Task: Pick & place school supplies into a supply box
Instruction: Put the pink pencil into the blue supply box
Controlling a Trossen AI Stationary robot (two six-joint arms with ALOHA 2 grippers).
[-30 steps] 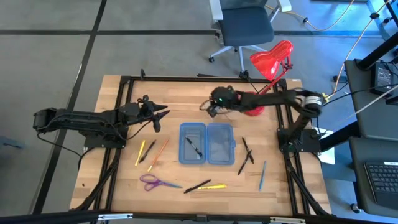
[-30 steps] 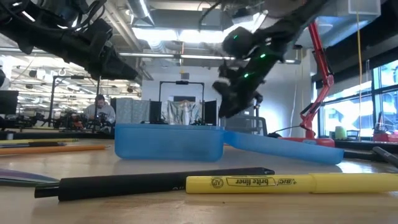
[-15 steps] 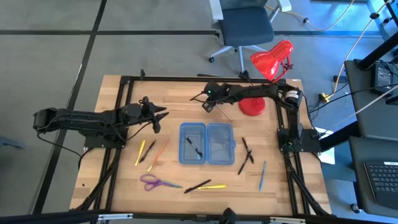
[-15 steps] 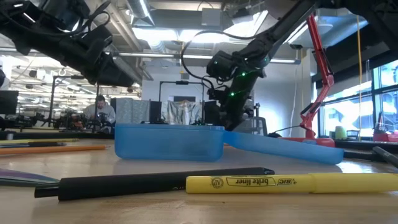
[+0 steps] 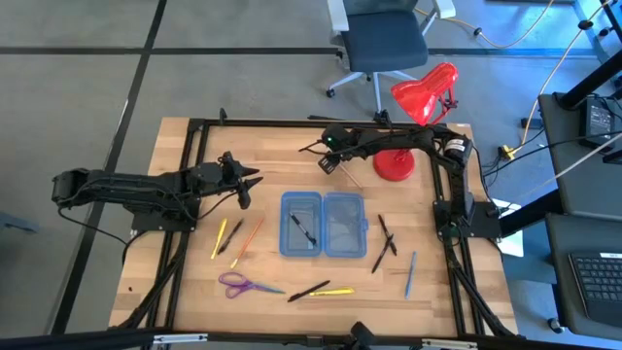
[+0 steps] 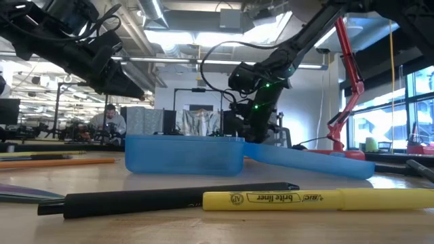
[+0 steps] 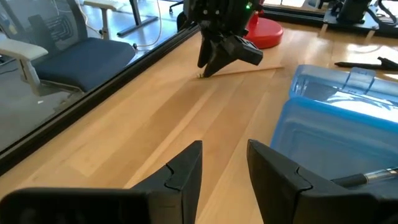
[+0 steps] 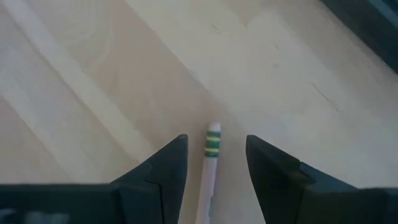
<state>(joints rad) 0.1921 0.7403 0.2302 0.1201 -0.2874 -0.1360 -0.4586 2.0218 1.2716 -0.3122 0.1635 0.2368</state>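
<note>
I am watching the right gripper [image 5: 328, 162] reaching far across the back of the worktop [image 5: 272, 146], its arm stretched nearly flat from the right-hand mount, past the red lamp [image 5: 424, 92], with the jaws standing partly open and pointing down over a wood-coloured pencil [image 8: 210, 163]. The right wrist view is showing what the high view is hiding: the pencil's striped end is lying between the two dark fingers [image 8: 163, 168], apart from both, flat on the wood. The left wrist view is catching the same gripper from across the worktop, its tip hanging just over one end of the pencil.

The left gripper [image 5: 245, 188] is hovering over the left half of the worktop, arm extended level from the left mount, jaws standing partly open on nothing.

The supply box [image 5: 323, 224] is lying open in the middle of the worktop, both blue halves flat, a black pen [image 5: 304, 230] resting in its left half. Around it the supplies are lying loose: yellow, black and orange pencils left of the box, purple scissors [image 5: 243, 285] near the front edge, a black pen and a yellow highlighter [image 6: 319, 198] beside them, crossed black pens and a blue pen to the right
</note>
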